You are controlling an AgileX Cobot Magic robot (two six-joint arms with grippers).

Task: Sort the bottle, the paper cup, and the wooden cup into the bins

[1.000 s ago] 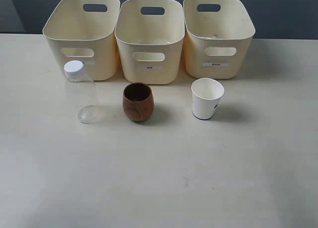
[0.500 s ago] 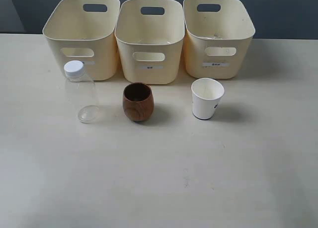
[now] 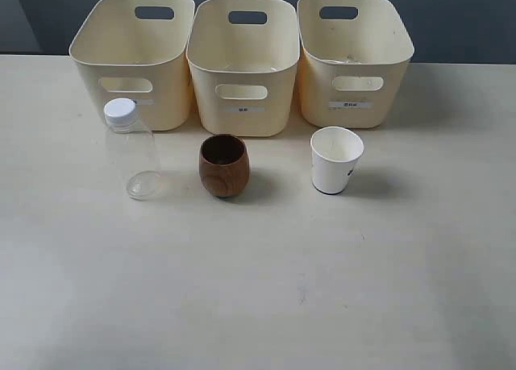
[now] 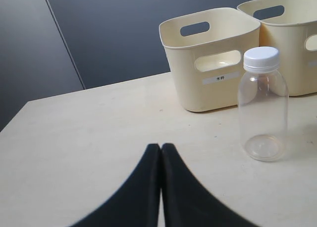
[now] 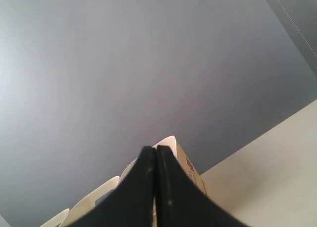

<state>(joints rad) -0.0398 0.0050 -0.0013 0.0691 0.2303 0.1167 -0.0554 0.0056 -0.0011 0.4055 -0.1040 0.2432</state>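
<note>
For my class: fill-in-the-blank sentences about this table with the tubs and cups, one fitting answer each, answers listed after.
The small clear plastic bottle has a ____ screw cap. The squat dark brown wooden cup stands ____ it and the white tapered paper cup. Behind them stand ____ cream plastic bins. The left gripper and right gripper are both ____.
Answers: white; between; three; shut.

Three cream bins (image 3: pixel 210 96) lined the far side. Nearer stood the bottle (image 3: pixel 133 156), wooden cup (image 3: pixel 224 167) and paper cup (image 3: pixel 336 160), upright, left to right.
</note>
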